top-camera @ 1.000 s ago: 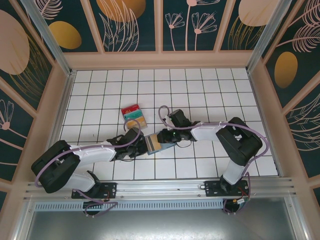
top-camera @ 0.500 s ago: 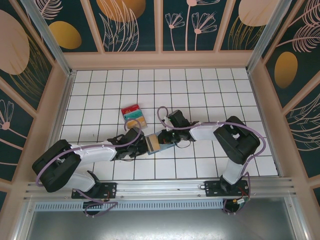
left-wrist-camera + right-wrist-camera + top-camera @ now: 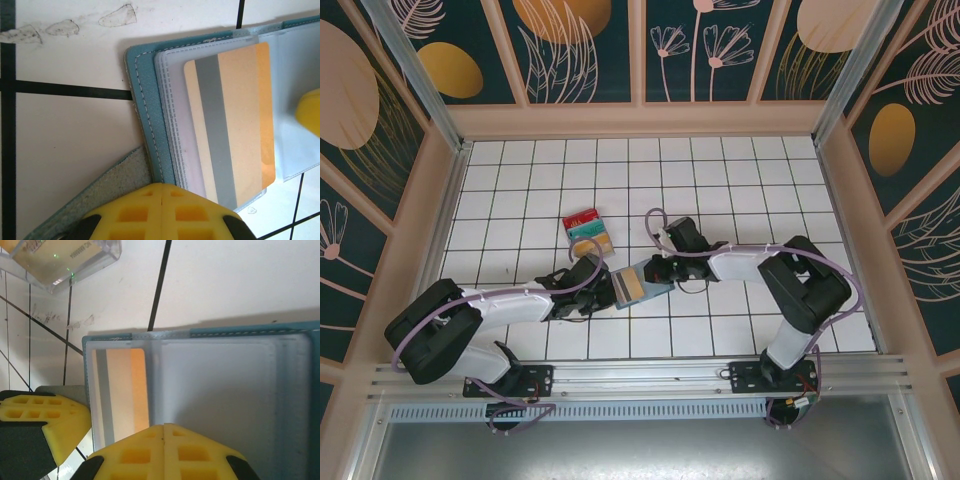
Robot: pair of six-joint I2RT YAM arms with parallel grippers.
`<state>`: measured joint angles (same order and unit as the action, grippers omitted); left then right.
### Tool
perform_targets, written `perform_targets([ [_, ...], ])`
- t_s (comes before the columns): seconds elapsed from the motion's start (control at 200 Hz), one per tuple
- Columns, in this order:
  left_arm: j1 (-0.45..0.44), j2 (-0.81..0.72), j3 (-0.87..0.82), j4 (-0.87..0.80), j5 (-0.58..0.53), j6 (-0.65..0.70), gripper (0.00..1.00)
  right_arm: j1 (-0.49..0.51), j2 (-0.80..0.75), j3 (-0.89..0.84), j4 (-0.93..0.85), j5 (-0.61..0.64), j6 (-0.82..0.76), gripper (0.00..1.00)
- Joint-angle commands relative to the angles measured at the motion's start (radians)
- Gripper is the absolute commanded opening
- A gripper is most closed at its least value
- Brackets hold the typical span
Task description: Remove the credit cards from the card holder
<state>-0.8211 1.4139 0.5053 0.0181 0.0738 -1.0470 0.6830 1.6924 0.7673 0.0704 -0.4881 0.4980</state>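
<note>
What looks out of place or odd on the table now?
Nothing is spilled or damaged. The card holder lies open and askew to the tile lines, one flap bent out at an angle, with a tan card still in its clear sleeve. Faint scuff marks show on the tile beside it.

Lighting is bright, even and diffuse. Soft shadows lie on the white surface (image 3: 720,180) beneath the left claw (image 3: 607,290) and right claw (image 3: 651,274). Wrist views are sharp ahead of each claw.
</note>
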Motion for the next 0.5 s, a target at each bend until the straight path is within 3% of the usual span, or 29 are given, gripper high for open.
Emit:
perform_targets([
  [0.0, -0.006, 0.013, 0.006, -0.037, 0.011, 0.023, 0.00, -0.018, -0.038, -0.024, -0.023, 0.016, -0.026, 0.00],
  [0.26, -0.006, -0.030, 0.057, -0.126, -0.037, 0.048, 0.00, -0.011, -0.054, -0.012, -0.029, -0.006, -0.048, 0.00],
  [0.495, -0.007, -0.047, 0.115, -0.154, -0.029, 0.066, 0.00, 0.016, -0.030, 0.017, -0.020, -0.006, -0.037, 0.09],
])
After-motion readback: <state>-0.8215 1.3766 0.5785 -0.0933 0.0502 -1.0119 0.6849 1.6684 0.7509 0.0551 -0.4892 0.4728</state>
